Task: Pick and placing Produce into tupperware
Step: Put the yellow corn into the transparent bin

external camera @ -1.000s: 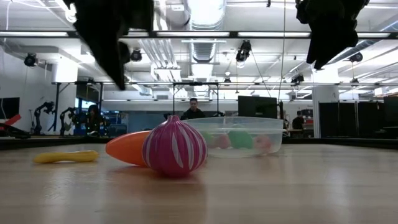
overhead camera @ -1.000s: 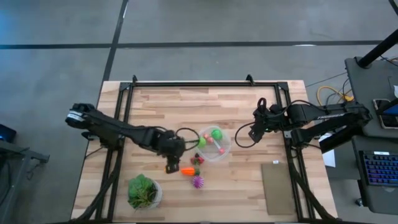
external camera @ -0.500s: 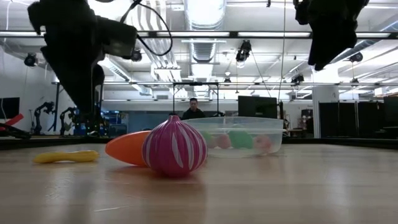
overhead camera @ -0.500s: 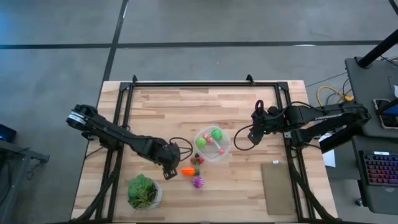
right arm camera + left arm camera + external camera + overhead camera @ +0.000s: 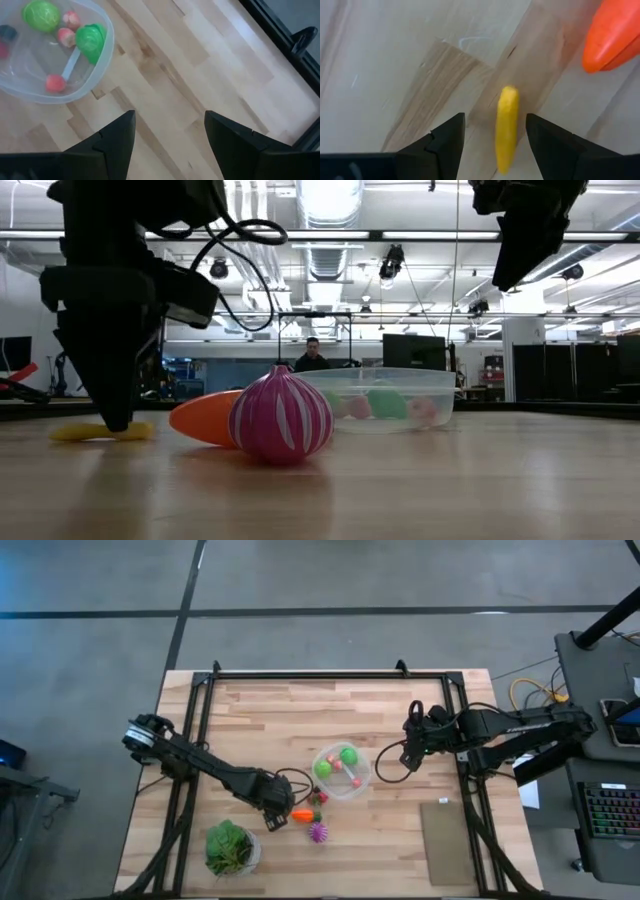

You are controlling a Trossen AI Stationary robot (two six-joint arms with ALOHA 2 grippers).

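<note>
My left gripper (image 5: pixel 495 150) is open and low at the table, with one finger on each side of the yellow toy piece (image 5: pixel 506 127), which lies flat on the wood and touches neither finger. In the low view this gripper (image 5: pixel 110 415) stands over the yellow piece (image 5: pixel 135 430). The orange carrot (image 5: pixel 302 815) and the spiky purple ball (image 5: pixel 318 832) lie just to its right. The clear tupperware (image 5: pixel 342 770) holds two green pieces (image 5: pixel 90 37) and small red ones. My right gripper (image 5: pixel 170 140) is open and hovers above bare wood to the right of the tupperware (image 5: pixel 50 55).
A leafy plant in a white pot (image 5: pixel 230 847) stands near the front edge, close to my left arm. A grey pad (image 5: pixel 445 840) lies at the right front. Black frame rails (image 5: pixel 330 674) border the table. Bare wood lies toward the far side. A person (image 5: pixel 312 356) is in the room beyond.
My left gripper has moved from beside the tupperware toward the table's near edge and come down to the tabletop, ending with its fingers on either side of the yellow piece. The toy pieces and the tupperware have stayed in place.
</note>
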